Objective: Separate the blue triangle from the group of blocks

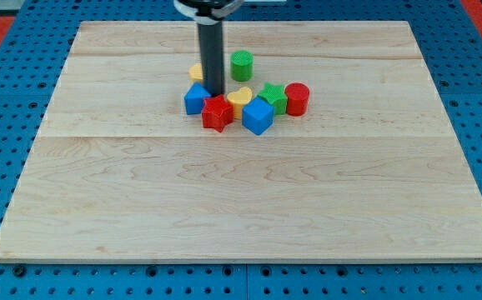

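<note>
Looking down at the board (pixel 249 208), you saw my tip (pixel 213 92) planted inside the cluster near the view's top, just right of the blue triangle (pixel 196 98) and just above the red star (pixel 218 112). The rod hid most of a yellow block (pixel 196 72) behind it. Rightward sat the yellow heart (pixel 240 98), blue cube (pixel 258 116), green star (pixel 272 97) and red cylinder (pixel 297 98); the green cylinder (pixel 241 65) stood above them. I carry no gripper, only the rod.
</note>
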